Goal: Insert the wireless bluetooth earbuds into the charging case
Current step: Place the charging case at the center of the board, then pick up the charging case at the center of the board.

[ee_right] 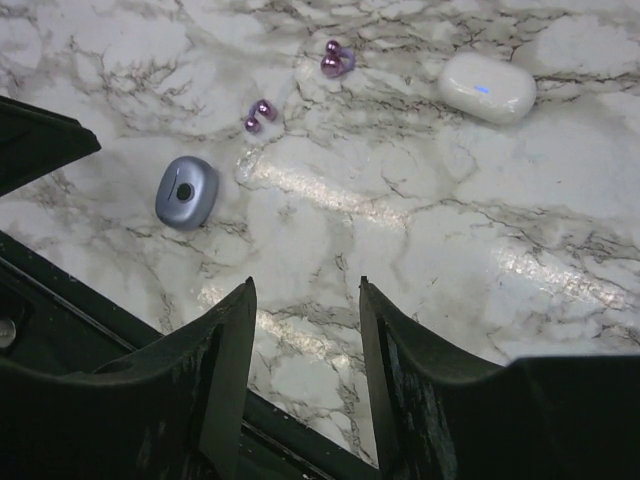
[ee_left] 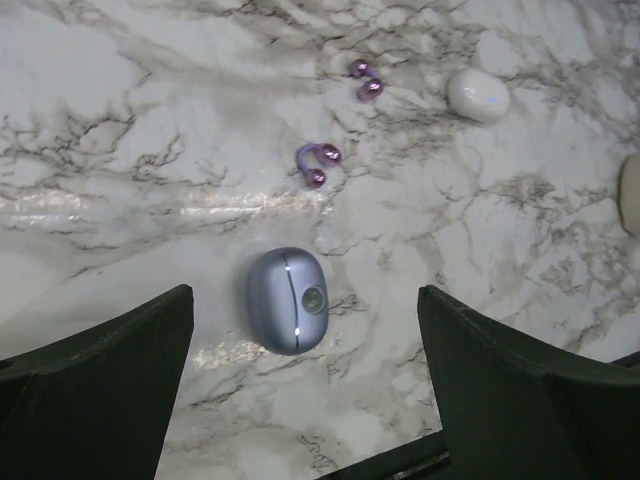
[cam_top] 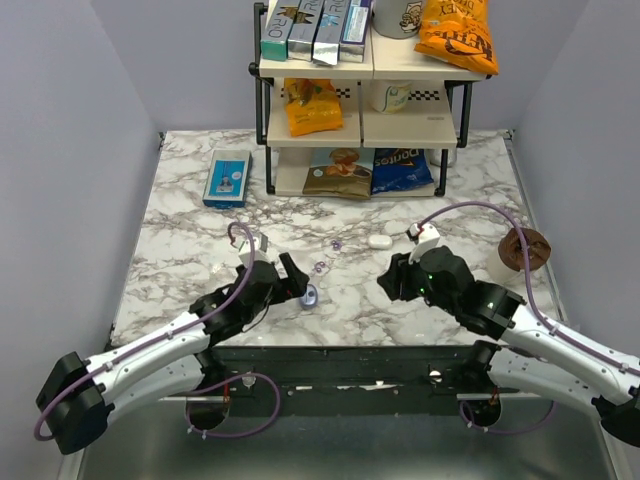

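The left claw (cam_top: 284,282) is hanging wide open and empty, low over the grey-veined marble table (cam_top: 180,250). The small bluish-grey oval plastic charging case (ee_left: 288,300) is lying flat on the table right between the claw's fingers. Its long axis is pointing away from the wrist, so the jaws would be closing across its narrow width. Just beyond it one purple clip-shaped earbud (ee_left: 318,165) is sitting, a second purple earbud (ee_left: 365,80) farther out, near a white pill-shaped case (ee_left: 478,95). The right claw (ee_right: 305,300), half parted and gripping nothing, is waiting well apart, so the left arm looks nearer.

Plain grey walls (cam_top: 60,120) on 3 sides; white marble tabletop (cam_top: 170,270), glare streaks; tiered shelf rack (cam_top: 362,128) at back centre.
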Robot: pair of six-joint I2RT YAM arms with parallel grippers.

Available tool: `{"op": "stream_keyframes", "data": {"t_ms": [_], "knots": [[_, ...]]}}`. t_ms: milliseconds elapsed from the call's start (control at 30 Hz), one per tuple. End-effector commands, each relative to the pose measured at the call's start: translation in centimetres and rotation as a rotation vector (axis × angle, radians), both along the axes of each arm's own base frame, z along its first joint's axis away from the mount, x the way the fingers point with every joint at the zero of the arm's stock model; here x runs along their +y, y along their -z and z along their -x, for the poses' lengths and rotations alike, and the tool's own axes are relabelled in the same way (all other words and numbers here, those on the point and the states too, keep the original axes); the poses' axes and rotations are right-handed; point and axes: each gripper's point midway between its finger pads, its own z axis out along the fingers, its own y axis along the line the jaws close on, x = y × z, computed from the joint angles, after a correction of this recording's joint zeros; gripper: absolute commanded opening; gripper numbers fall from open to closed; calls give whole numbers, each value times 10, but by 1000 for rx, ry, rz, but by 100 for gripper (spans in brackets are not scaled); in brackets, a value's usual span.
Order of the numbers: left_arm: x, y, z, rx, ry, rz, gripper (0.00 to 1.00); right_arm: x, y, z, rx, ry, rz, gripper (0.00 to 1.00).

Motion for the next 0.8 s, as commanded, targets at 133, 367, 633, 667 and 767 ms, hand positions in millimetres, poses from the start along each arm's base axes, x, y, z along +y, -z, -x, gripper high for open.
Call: {"op": "stream_keyframes", "data": {"t_ms": [133,367,633,667,767], "knots": [[8,57,8,162,-2,-189,99,14,-13,3,0,-48,-59,53],[-9,54,5,160,83,-265,97,7,-8,4,-3,-32,-49,53],[-31,59,1,171,138,-312,96,5,-1,7,11,-31,-47,53],[-31,62,3,184,143,-328,94,4,-3,7,1,-28,-54,53],[-28,68,6,205,157,-372,87,0,-4,8,-8,-21,-54,54]]}}
